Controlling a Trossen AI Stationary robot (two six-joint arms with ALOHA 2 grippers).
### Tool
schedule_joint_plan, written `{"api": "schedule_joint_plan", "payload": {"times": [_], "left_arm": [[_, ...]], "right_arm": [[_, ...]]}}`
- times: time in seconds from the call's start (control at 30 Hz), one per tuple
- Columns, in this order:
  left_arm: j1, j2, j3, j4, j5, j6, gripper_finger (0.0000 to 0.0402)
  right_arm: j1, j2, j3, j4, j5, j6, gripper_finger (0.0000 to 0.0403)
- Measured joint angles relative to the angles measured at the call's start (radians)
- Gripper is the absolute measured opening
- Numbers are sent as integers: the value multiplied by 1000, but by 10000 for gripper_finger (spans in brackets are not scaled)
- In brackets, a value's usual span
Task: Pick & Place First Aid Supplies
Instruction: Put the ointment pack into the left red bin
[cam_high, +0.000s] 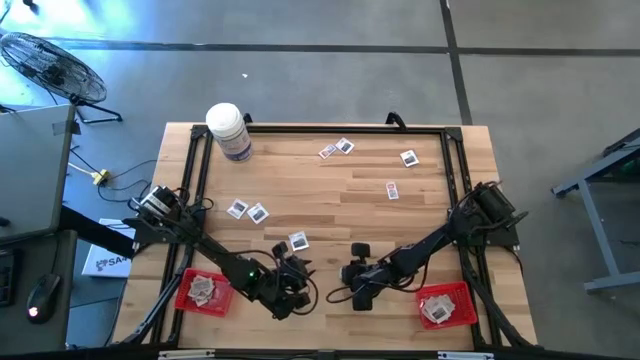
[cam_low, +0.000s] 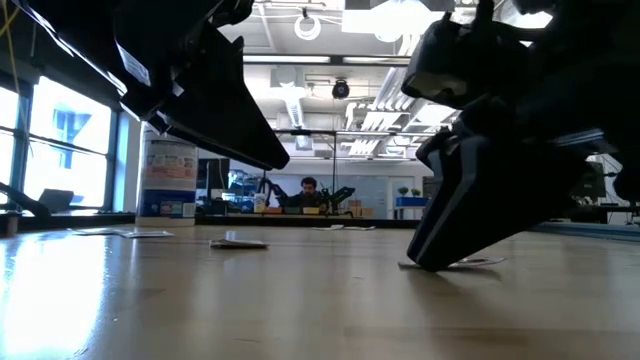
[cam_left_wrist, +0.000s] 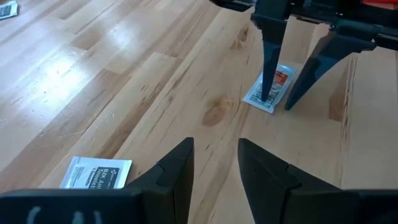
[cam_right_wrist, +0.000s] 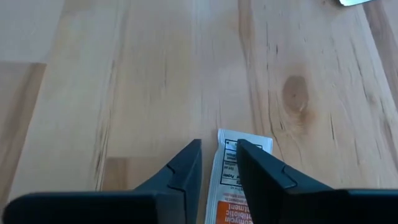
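Between the tips of your right gripper (cam_right_wrist: 219, 163) lies a flat packet (cam_right_wrist: 235, 180) on the table (cam_right_wrist: 124, 74), fingers slightly parted astride it, apparently lined up to pinch it, while your left gripper (cam_left_wrist: 216, 163) waits nearby, part-open and empty.

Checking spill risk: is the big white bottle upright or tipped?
Upright: the white bottle stands on its base, cap up, near the table's corner.
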Motion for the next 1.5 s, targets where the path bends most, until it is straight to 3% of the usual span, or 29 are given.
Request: {"api": "schedule_joint_plan", "payload": {"times": [0.37, 0.7, 0.87, 1.0, 1.23, 1.5], "left_arm": [[0, 0, 0, 0, 0, 0, 122], [0, 0, 0, 55, -1, 15, 122], [0, 0, 0, 105, 24, 112, 122], [-2, 23, -2, 151, 112, 244, 122], [-2, 106, -1, 398, 242, 499, 122], [-1, 128, 0, 482, 248, 624, 122]], "right_arm": [[-32, 2, 1, -13, -17, -3, 9], [-25, 4, -2, 81, -49, 27, 3], [-22, -6, 14, 114, -107, 68, 1], [-17, -32, 21, 191, -182, 102, 1], [-9, -50, 23, 292, -313, 130, 1], [-10, -50, 18, 278, -313, 162, 1]]}}
